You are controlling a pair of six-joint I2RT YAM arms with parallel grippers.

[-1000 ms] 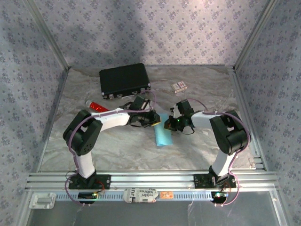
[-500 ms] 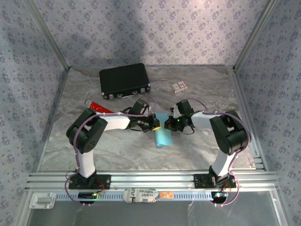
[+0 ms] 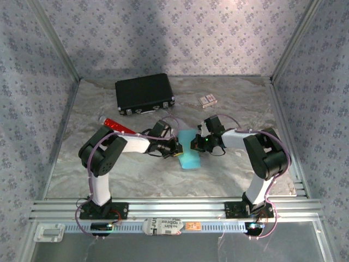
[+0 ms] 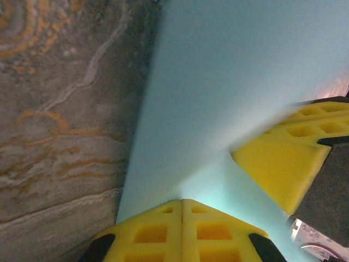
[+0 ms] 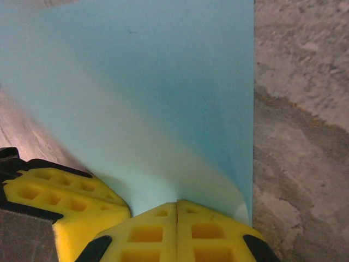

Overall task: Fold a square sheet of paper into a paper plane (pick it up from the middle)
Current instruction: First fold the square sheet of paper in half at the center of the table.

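Observation:
The square sheet of paper is light cyan-blue and sits bent into a narrow strip at the table's middle. My left gripper meets its left side and my right gripper its right side. In the left wrist view the left gripper is shut, with the paper rising out from between its yellow tips, and the right gripper's fingers show beside it. In the right wrist view the right gripper is shut on the curled edge of the paper, with the left gripper's fingers close on the left.
A black case lies at the back left, and a small patterned card box at the back centre-right. A red tube lies behind the left arm. Patterned walls close in three sides; aluminium rails run along the near edge.
My left gripper has moved nearer and down to the paper's left side and finished closing. The strip now looks a little wider at its near end. The right arm has hardly moved.

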